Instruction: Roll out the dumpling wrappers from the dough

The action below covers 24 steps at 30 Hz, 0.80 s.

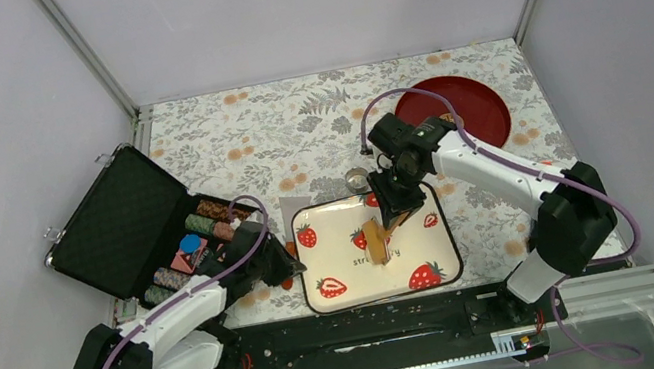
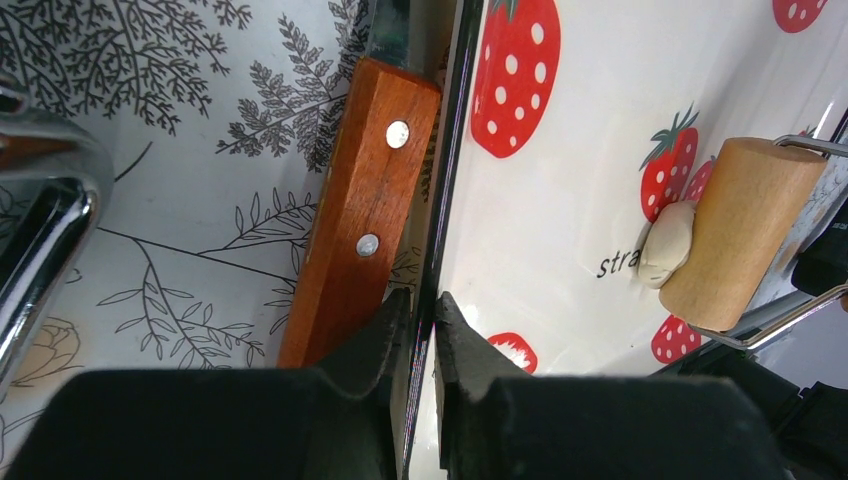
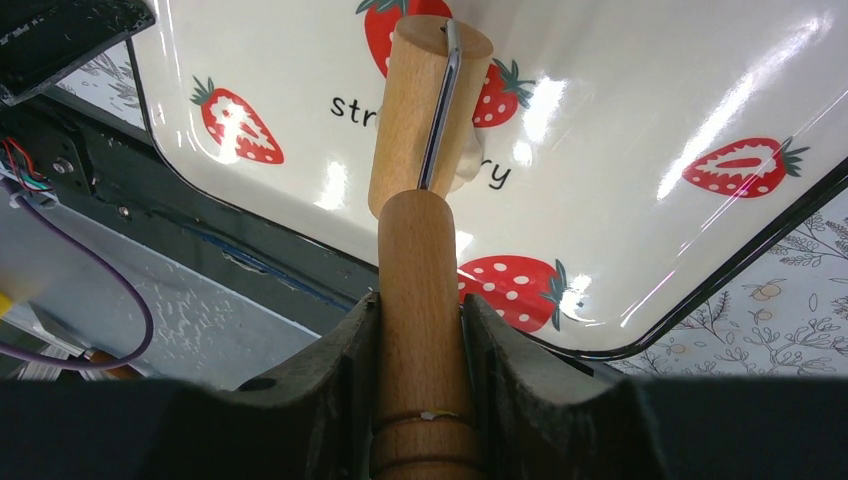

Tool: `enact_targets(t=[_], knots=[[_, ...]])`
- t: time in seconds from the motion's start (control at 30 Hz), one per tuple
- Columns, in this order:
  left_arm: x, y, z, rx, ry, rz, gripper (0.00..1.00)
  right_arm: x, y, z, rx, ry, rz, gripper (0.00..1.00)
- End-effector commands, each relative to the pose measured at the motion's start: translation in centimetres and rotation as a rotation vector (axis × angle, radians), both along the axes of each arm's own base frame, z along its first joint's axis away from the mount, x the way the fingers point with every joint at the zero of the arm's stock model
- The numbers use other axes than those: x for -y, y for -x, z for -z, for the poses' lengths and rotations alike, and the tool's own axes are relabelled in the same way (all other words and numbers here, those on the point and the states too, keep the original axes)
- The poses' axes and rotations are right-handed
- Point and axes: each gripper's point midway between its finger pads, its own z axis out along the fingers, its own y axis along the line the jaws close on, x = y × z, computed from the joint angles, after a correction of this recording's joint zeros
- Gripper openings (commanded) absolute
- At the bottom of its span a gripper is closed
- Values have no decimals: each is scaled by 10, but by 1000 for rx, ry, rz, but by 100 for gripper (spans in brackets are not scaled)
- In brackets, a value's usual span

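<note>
We see left claw (image 2: pixel 421 302) pinching left rim of tray (image 2: pixel 449 150) | right claw (image 3: pixel 420 305) clamped on roller (image 3: pixel 425 110) handle — roller touching dough (image 2: pixel 665 245) mid-tray.

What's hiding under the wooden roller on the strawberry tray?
A pale lump of dough pokes out beside the roller, resting on the strawberry tray. Whether more dough lies beneath the roller cannot be seen, because the roller covers that spot.

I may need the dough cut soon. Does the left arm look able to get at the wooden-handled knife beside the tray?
Probably not yet: the left gripper is shut on the rim of the tray. The knife's handle lies uncovered right beside it, so letting go should free the way.
</note>
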Motion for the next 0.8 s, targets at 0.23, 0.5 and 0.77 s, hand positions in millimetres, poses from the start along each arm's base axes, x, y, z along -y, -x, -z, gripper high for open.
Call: enact_targets(t=[0.23, 0.5, 0.77], knots=[[-18, -14, 7, 25, -71, -85, 0, 87, 44, 41, -200, 414, -96, 0], [-18, -14, 8, 24, -72, -87, 0, 88, 47, 42, -238, 429, -122, 0], [-18, -17, 5, 26, -71, -86, 0, 85, 46, 46, -248, 422, -128, 0]])
